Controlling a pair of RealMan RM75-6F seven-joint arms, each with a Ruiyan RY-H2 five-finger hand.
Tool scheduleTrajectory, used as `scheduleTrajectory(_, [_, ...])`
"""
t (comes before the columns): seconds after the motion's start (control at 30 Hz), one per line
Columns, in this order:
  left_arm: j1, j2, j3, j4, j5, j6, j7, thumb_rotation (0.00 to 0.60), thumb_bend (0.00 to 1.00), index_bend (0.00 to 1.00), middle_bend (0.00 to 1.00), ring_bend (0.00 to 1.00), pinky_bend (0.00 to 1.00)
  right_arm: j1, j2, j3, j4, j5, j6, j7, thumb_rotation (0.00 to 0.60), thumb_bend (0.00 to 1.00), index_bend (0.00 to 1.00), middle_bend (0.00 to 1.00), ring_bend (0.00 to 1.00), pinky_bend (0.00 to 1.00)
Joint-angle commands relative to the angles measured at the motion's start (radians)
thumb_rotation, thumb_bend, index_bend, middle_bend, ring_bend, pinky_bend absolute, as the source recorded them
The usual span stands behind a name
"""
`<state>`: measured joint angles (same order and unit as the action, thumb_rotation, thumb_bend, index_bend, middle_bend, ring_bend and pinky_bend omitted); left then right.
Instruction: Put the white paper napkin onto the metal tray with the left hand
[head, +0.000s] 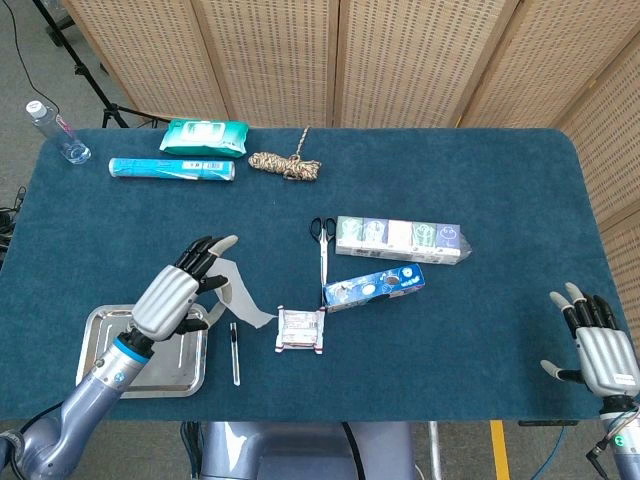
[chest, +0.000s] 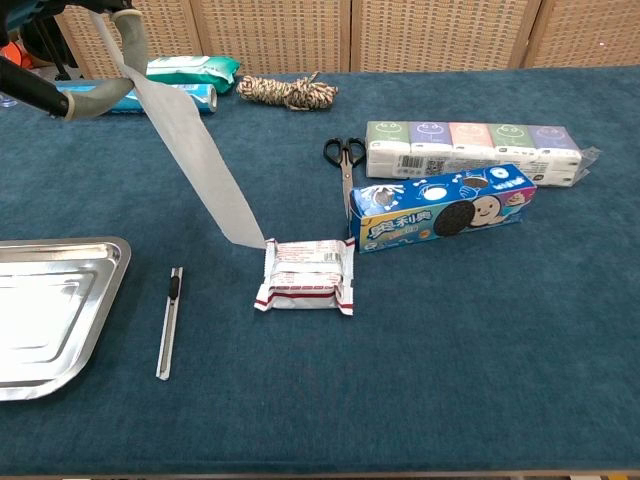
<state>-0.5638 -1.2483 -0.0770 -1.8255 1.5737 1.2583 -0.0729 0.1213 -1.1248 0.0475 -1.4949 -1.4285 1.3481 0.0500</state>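
Above tray | left hand pinches napkin | cutter, snack pack beneath.

A: Metal tray polished, mirror-bright; white paper napkin thin, matt.
B: Desk under dull blue cloth. Biscuit box glossy card; rope coil rough fibre; wipes pack shiny plastic.

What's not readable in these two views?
- Left hand: chest view crops it at the top-left edge; the grip on the napkin sits partly out of frame.
- Tray: left part cut off in chest view; the hand covers some of it in head view.
- Right hand: head view only.
- Bottle label: too small to read.
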Motion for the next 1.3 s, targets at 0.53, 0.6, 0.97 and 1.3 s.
scheduleTrajectory(0.53, [0.100, 0.143, 0.143, -0.004, 0.217, 0.121, -0.213, 0.600, 0.60, 0.76, 0.01, 0.00, 0.00, -0.002, -0.006, 0.020, 0.015, 0.024, 0.004, -0.009, 0.600, 0.00, 0.11, 0.00, 0.00, 0.00])
scheduleTrajectory(0.6, [0.107, 0.158, 0.164, 0.015, 0.251, 0.138, -0.265, 0.600, 0.60, 0.76, 0.01, 0.00, 0.00, -0.002, -0.007, 0.021, 0.016, 0.026, 0.004, -0.010, 0.600, 0.00, 0.11, 0.00, 0.00, 0.00])
scheduleTrajectory(0.97, [0.099, 0.224, 0.237, 0.112, 0.343, 0.150, -0.464, 0.600, 0.60, 0.77, 0.01, 0.00, 0.00, -0.003, -0.011, 0.027, 0.018, 0.036, 0.002, -0.020, 0.600, 0.00, 0.11, 0.00, 0.00, 0.00])
scheduleTrajectory(1.3, [0.077, 0.258, 0.300, 0.210, 0.380, 0.135, -0.665, 0.600, 0.60, 0.77, 0.01, 0.00, 0.00, -0.002, -0.012, 0.031, 0.021, 0.044, -0.003, -0.017, 0.600, 0.00, 0.11, 0.00, 0.00, 0.00])
